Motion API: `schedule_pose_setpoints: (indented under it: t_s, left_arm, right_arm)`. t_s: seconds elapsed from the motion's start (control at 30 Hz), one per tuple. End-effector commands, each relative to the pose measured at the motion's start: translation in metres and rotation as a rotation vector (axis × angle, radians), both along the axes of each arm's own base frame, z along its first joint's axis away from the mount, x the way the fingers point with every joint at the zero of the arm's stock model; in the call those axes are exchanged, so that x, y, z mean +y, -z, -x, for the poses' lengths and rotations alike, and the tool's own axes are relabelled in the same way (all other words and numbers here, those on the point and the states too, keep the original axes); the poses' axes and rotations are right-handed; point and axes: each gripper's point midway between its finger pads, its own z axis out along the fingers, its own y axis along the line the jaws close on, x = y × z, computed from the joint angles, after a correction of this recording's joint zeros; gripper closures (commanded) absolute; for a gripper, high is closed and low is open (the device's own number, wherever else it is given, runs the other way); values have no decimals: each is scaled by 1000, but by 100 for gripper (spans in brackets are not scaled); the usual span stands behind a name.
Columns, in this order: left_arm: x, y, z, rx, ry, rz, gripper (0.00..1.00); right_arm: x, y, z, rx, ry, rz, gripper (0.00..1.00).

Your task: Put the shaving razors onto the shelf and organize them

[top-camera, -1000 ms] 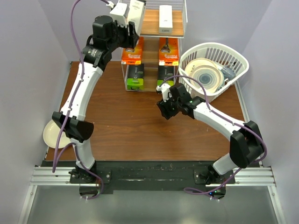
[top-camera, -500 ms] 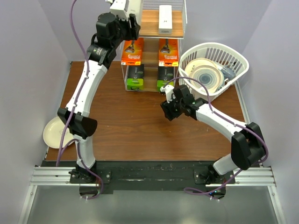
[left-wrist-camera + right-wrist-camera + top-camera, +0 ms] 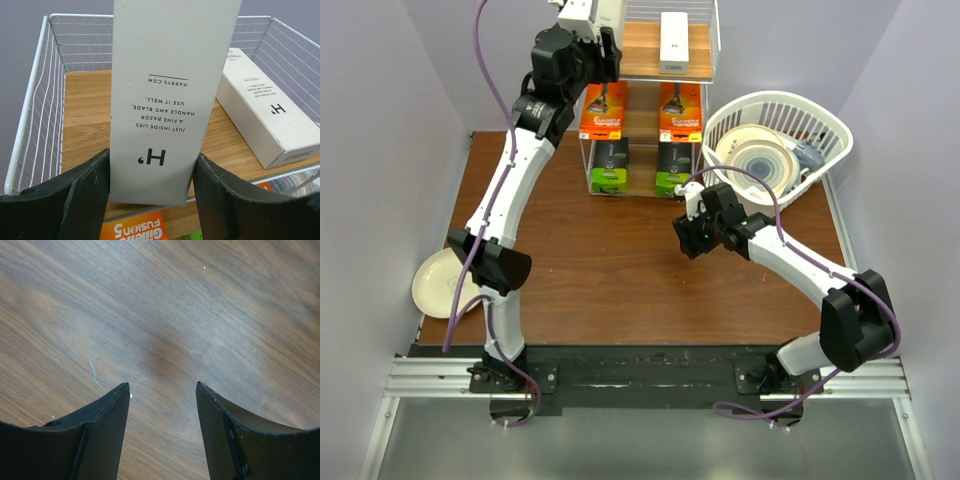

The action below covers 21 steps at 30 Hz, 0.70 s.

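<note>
A: Left claw (image 3: 152,187) is clamped on the near end of a slim white Harry's box (image 3: 175,90), held over the left half of the shelf's (image 3: 37,115) top board. The second Harry's box (image 3: 265,125) lies flat on the right half. Right claw (image 3: 162,400) is part open and empty, over the bare worktop (image 3: 210,310).

B: Risks?

A: The grip is at one end only, so the long overhang could lever in the fingers (image 3: 85,195) and drop nose-first. Going in skewed could nudge the second box or catch the wire side. Release it tilted and it likely lands crooked, not parallel to its twin.

B: Blind spots?

A: The held box's far end is cut off at the top of the wrist view, so I can't tell its gap to the board or the back wire. Overhead view crops the top tier at the frame edge. Orange cards (image 3: 602,112) and black boxes with lime ends (image 3: 609,168) sit on the lower tiers, partly hidden by the boards above.
</note>
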Motion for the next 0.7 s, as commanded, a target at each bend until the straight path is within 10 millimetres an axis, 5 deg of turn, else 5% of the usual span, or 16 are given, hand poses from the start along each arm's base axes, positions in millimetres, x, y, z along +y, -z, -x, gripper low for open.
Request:
schedule_pose_setpoints:
  t_s: [0.0, 0.23, 0.67]
  left_arm:
    - [-4, -39, 10, -109, 7, 29, 31]
    - [-3, -41, 14, -118, -7, 9, 28]
    - [-5, -17, 9, -63, -9, -22, 27]
  right_arm:
    - [4, -11, -2, -17, 13, -60, 40]
    - [5, -10, -3, -8, 23, -75, 39]
    - [1, -8, -1, 3, 45, -91, 39]
